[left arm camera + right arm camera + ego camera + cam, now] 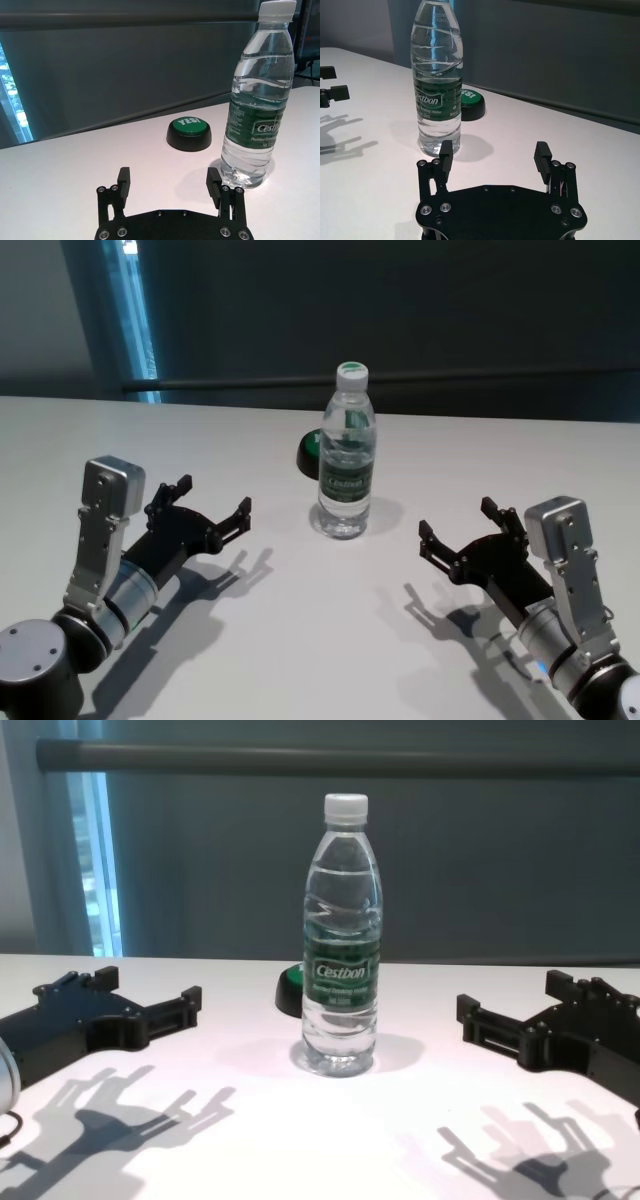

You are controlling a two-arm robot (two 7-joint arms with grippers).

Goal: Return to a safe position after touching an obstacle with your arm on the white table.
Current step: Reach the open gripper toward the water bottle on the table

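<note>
The obstacle, a tall clear water bottle [347, 455] with a white cap and a dark green "Cestbon" label, stands upright in the middle of the white table [300, 640]. It also shows in the left wrist view [257, 115], the right wrist view [437, 85] and the chest view [342, 960]. My left gripper [213, 497] is open and empty, low over the table left of the bottle and apart from it. My right gripper [458, 519] is open and empty, low over the table right of the bottle and apart from it.
A low black round button with a green "YES!" top [308, 450] sits on the table just behind the bottle, a little to its left. A dark wall and a rail run behind the table's far edge. A bright window strip [135, 310] is at far left.
</note>
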